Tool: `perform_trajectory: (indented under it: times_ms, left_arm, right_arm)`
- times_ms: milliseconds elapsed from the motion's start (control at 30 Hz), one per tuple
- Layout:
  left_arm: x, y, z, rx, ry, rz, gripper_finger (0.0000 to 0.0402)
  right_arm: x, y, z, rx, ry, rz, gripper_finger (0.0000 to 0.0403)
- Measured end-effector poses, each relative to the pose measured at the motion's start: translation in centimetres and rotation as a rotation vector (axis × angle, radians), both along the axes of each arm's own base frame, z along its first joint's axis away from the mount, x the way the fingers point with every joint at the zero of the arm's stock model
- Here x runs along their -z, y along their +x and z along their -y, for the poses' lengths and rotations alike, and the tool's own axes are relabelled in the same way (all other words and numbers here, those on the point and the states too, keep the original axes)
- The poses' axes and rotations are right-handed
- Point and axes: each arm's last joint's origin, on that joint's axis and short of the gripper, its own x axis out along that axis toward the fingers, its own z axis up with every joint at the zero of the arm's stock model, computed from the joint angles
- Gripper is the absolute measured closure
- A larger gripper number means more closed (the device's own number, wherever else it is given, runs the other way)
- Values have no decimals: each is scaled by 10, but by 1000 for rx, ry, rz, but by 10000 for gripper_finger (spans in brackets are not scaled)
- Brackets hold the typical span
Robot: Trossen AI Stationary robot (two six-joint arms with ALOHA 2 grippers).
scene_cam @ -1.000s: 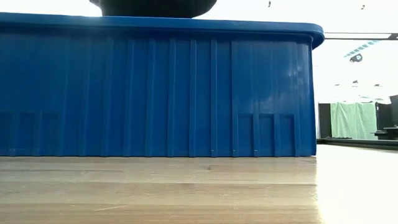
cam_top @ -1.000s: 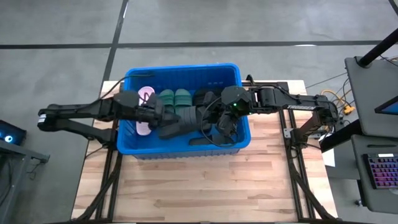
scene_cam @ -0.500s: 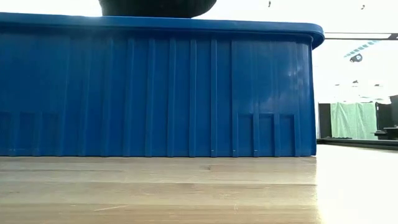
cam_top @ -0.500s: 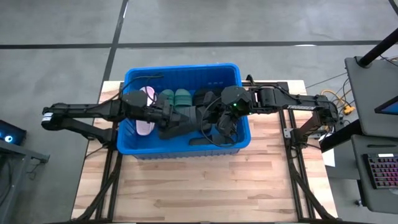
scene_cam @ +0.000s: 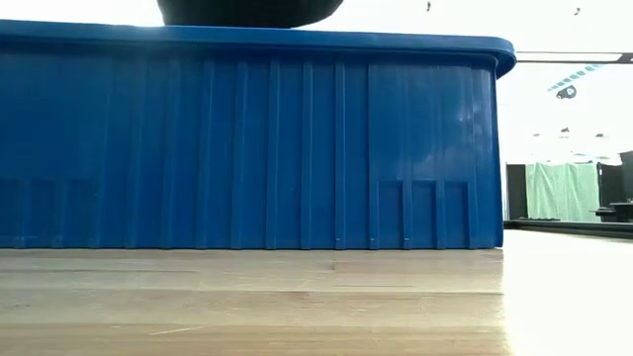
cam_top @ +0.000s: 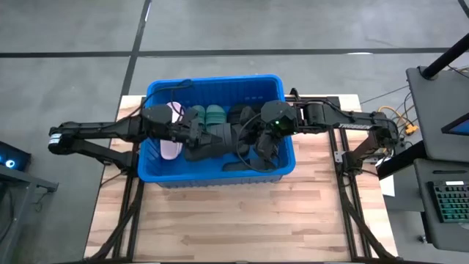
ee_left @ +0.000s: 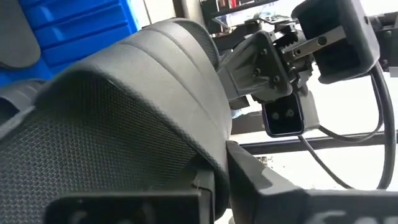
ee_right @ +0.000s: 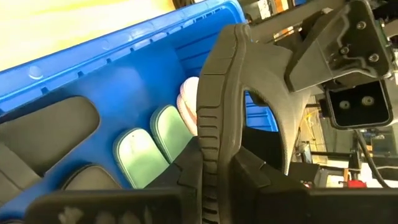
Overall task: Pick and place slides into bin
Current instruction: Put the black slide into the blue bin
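The blue bin stands mid-table, and its near wall fills the low view. In it lie pink slides, two green slides and black slides. One more black slide hangs over the bin's middle between both grippers. My left gripper is at its left end and my right gripper at its right end, each shut on it. My left gripper pinches a thin edge of the black slide between its two fingers, coming level from the table's left. The slide rises beyond the fingers, clear of the slides below. My right gripper pinches the slide's ribbed side edge between its two fingers, coming from the table's right. The slide stands on edge in the hold, lifted clear of the bin's floor.
Bare wooden tabletop lies near of the bin. A dark rounded shape shows above the bin's rim in the low view. A side stand with a keyboard is off the table's right.
My left arm has shifted a little toward the table's right, closer to the black slide. The slide and my right gripper have stayed over the bin's middle.
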Motion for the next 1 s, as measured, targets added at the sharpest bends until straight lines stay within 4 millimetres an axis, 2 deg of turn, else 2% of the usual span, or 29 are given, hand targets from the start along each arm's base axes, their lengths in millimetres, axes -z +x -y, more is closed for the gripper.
perform_trajectory:
  times_ms: [300, 667, 867, 1000]
  left_arm:
    - [-3, -3, -5, 20, 50, 12, 400]
    - [-3, -11, -16, 36, 71, 9, 401]
    - [11, -33, -11, 128, 109, -220, 401]
    - [26, -40, -13, 60, 187, -359, 401]
  right_arm:
    - [0, -1, 1, 120, 133, -5, 320]
    - [5, -6, 6, 297, 111, -62, 298]
    - [6, -14, 13, 437, 77, -90, 305]
    - [6, -19, 20, 490, 112, -108, 311]
